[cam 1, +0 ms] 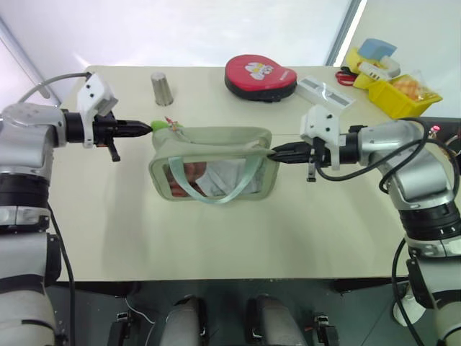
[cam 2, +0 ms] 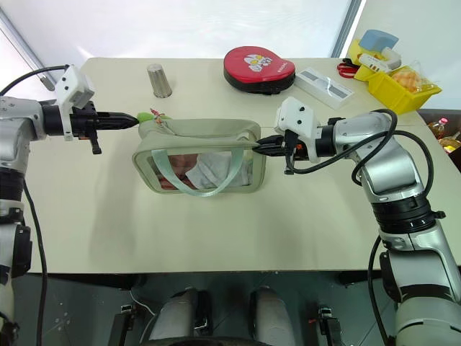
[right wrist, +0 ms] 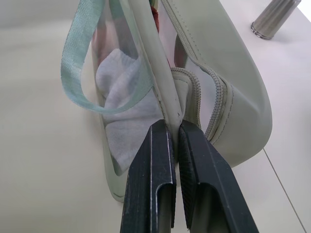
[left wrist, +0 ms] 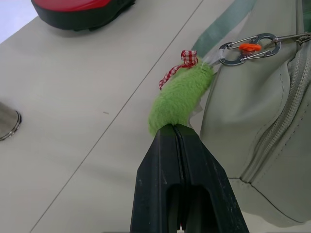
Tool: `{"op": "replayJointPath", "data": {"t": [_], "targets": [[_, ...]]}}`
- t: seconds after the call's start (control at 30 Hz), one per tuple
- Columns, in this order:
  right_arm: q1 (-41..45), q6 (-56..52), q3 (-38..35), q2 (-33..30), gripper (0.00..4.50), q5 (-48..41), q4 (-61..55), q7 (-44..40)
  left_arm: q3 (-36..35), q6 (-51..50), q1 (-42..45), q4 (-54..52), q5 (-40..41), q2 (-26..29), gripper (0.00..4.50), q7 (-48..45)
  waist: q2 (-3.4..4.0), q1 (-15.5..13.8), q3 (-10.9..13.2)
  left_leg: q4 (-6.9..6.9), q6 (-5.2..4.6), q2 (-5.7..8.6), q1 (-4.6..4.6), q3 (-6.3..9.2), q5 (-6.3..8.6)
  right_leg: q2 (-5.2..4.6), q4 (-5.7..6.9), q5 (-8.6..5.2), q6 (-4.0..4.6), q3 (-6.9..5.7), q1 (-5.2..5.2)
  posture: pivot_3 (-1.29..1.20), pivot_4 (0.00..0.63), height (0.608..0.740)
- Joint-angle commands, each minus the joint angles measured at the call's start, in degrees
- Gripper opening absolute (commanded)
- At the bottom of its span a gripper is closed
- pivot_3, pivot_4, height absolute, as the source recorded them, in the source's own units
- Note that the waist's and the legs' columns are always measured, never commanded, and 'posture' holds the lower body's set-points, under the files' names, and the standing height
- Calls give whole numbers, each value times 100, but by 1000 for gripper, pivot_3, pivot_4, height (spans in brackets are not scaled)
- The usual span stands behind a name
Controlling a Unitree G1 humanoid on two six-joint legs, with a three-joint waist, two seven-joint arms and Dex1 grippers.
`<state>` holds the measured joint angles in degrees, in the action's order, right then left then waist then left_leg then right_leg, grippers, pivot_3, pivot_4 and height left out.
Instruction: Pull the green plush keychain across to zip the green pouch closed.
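Only your right grip is looking set: your left gripper [left wrist: 176, 127] is shut and just touching the tip of the green plush keychain [left wrist: 180, 99] at the left end of the green pouch [cam 1: 214, 173], and your right gripper [right wrist: 175, 125] is clamping the pouch's edge at the opposite end. You're bracing it mid-table, but the pull itself is still ahead of you, with the zipper seemingly yet to run across.

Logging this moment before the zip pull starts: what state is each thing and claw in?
green pouch: standing upright on the table, top zipper open
green plush keychain: touched at its end, not held
left claw: shut, empty, at the tip of the green plush keychain
right claw: shut on the green pouch's end seam
red case: closed, flat
metal cup: upright
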<state>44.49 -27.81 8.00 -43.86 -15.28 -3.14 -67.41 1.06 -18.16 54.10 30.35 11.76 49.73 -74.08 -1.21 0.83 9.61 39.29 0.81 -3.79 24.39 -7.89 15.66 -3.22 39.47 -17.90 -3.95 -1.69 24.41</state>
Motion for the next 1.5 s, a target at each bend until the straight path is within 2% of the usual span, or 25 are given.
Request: {"op": "replayJointPath", "data": {"t": [0.03, 0.27, 0.3, 0.33, 0.57, 0.6, 1.17, 1.5], "targets": [[30, 26, -160, -63, 0, -57, -150, 26, -181, -109, 254, -191, 46, 82, 30, 121, 0, 1, 0, 0, 0, 0, 0, 0, 0, 0, 0, 0, 0, 0, 0, 0, 150, 740], [82, 86, -119, -35, 0, -20, -61, 27, -111, -112, 281, -254, -32, 221, 30, 73, 0, 2, 0, 0, 0, 0, 0, 0, 0, 0, 0, 0, 0, 0, 0, 0, 150, 740], [84, 88, -119, -35, 0, -22, -61, 25, -117, -113, 270, -259, -26, 236, 539, 66, 0, 1, 0, 0, 0, 0, 0, 0, 0, 0, 0, 0, 0, 0, 0, 0, 150, 740], [92, 94, -116, -30, 0, -20, -49, 24, -108, -73, 250, -229, -36, 259, 800, 35, 0, 0, 0, 0, 0, 0, 0, 0, 0, 0, 0, 0, 0, 0, 0, 0, 150, 740], [71, 79, -123, -41, 0, -38, -86, 19, -122, 259, 167, 64, -67, 244, 4297, 36, 0, 0, 0, 0, 0, 0, 0, 0, 0, 0, 0, 0, 0, 0, 0, 0, 150, 740], [70, 76, -123, -42, 0, -40, -88, 18, -125, 308, 171, 111, -69, 229, 4405, 52, 0, 0, 0, 0, 0, 0, 0, 0, 0, 0, 0, 0, 0, 0, 0, 0, 150, 740], [17, 27, -125, -73, 0, -60, -157, 30, -75, 972, 563, 945, -375, 78, 4405, 168, 0, -1, 0, 1, 0, 2, 0, 0, 0, 0, 0, 0, 0, -1, 0, 0, 150, 740], [19, -12, -114, -46, 0, -81, -192, 32, -50, 847, 539, 732, -384, -90, 4405, 202, 0, -1, 0, 1, 0, 1, 0, -1, 0, 0, 0, 0, 0, -1, 0, 0, 150, 740]]}}
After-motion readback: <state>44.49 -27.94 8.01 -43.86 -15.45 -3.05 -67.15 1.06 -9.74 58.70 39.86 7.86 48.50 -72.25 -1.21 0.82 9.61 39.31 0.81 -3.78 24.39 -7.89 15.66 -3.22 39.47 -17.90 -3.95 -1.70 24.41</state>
